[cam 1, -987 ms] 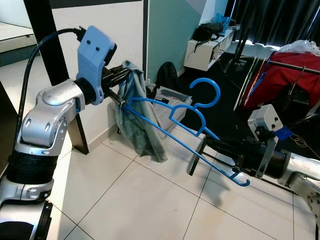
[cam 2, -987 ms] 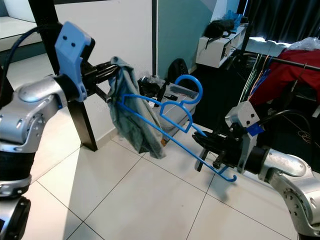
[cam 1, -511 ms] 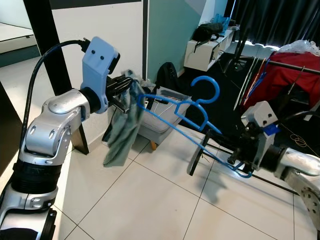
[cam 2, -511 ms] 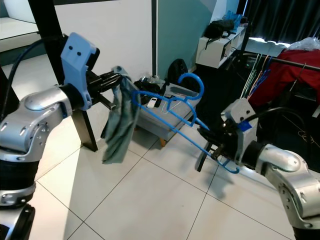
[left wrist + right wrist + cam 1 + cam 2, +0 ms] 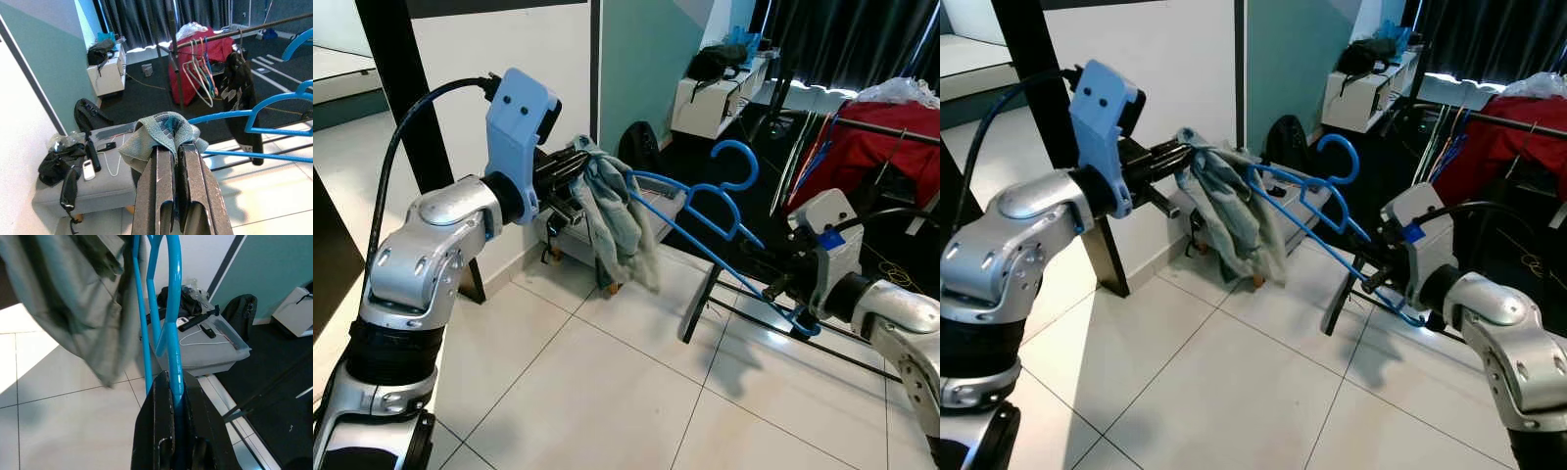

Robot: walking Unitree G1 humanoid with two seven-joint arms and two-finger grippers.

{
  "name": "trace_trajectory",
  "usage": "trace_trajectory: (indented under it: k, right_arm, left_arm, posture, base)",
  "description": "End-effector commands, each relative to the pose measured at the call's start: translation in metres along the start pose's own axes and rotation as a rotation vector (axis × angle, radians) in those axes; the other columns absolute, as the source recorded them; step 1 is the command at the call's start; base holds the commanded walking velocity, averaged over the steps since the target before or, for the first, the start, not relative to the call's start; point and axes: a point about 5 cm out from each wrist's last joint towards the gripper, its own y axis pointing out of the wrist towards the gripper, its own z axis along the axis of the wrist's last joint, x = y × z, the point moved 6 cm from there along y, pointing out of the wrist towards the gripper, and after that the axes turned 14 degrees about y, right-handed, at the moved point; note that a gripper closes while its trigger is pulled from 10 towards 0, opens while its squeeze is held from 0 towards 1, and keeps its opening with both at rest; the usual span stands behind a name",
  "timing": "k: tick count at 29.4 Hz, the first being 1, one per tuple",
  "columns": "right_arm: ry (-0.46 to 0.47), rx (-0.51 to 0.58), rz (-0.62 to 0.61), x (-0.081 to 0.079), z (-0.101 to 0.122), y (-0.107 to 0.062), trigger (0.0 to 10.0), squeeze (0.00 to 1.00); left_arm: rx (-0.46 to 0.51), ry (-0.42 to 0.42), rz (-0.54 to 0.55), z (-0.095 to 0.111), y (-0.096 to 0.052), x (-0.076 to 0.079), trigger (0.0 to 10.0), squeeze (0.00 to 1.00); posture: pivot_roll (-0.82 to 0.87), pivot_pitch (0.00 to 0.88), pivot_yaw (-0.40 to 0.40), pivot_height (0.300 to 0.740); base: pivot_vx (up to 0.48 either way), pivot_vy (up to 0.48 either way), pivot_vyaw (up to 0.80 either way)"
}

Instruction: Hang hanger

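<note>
The blue hanger (image 5: 705,211) is up in the air between the two arms, slanting across the room with its hook pointing up toward the dark curtains. The right gripper (image 5: 781,291) has its fingers clamped on the lower end of the hanger's frame, and the left gripper (image 5: 576,168) is pinched tight on a grey-green cloth (image 5: 619,227) that drapes down beside the hanger's other end. Just behind the cloth sits a low grey stool (image 5: 83,188) with a remote, a phone and a black bag on top, close against the white wall. Off to the right stands a clothes rail (image 5: 891,129) with a red garment (image 5: 862,157) and more hangers; its black frame and legs cross the tiled floor (image 5: 597,392) right under the hanger
</note>
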Motion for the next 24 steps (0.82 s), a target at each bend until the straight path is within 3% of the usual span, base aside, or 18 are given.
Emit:
trace_trajectory:
  k: [1, 6, 10, 14, 18, 20, 21, 23, 24]
  right_arm:
    - [-0.001, -0.006, -0.007, 0.000, -0.001, 0.001, 10.0, 0.00]
    - [0.003, -0.033, -0.092, 0.016, -0.007, 0.000, 10.0, 0.00]
    - [0.019, -0.022, -0.227, 0.043, -0.005, -0.003, 10.0, 0.00]
    - [0.021, -0.013, -0.253, 0.048, -0.004, -0.004, 10.0, 0.00]
    - [0.110, 0.098, -0.290, 0.055, 0.014, -0.005, 10.0, 0.00]
    - [0.110, 0.098, -0.290, 0.055, 0.014, -0.005, 10.0, 0.00]
    - [0.243, 0.190, -0.222, 0.047, 0.026, -0.004, 10.0, 0.00]
    - [0.289, 0.212, -0.163, 0.039, 0.029, -0.004, 10.0, 0.00]
    - [0.337, 0.232, -0.044, 0.024, 0.034, -0.006, 10.0, 0.00]
  left_arm:
    - [0.034, -0.009, -0.013, 0.009, 0.000, 0.004, 10.0, 0.00]
    - [0.052, -0.004, -0.033, 0.013, 0.003, 0.009, 10.0, 0.00]
    - [0.047, 0.011, -0.008, 0.012, 0.001, 0.002, 10.0, 0.00]
    - [0.043, 0.012, 0.004, 0.011, 0.001, -0.002, 10.0, 0.00]
    - [0.023, 0.020, 0.049, 0.007, 0.001, -0.009, 10.0, 0.00]
    - [0.023, 0.020, 0.049, 0.007, 0.001, -0.009, 10.0, 0.00]
    - [0.022, 0.024, 0.070, 0.006, 0.001, -0.010, 10.0, 0.00]
    - [0.025, 0.024, 0.071, 0.007, 0.002, -0.009, 10.0, 0.00]
    - [0.030, 0.027, 0.074, 0.007, 0.002, -0.009, 10.0, 0.00]
  posture:
    - [-0.05, 0.000, -0.020, 0.740]
    - [-0.05, 0.000, -0.021, 0.740]
    - [-0.05, 0.000, -0.020, 0.740]
    - [-0.05, 0.000, -0.020, 0.740]
    - [-0.05, 0.000, -0.020, 0.740]
    - [-0.05, 0.000, -0.020, 0.740]
    - [-0.04, 0.000, -0.020, 0.740]
    - [-0.04, 0.000, -0.020, 0.740]
    - [-0.04, 0.000, -0.020, 0.740]
  base:
    - [0.000, 0.000, 0.00]
    - [0.000, 0.000, 0.00]
    - [0.000, 0.000, 0.00]
    - [0.000, 0.000, 0.00]
    - [0.000, 0.000, 0.00]
    - [0.000, 0.000, 0.00]
    - [0.000, 0.000, 0.00]
    - [0.000, 0.000, 0.00]
    - [0.000, 0.000, 0.00]
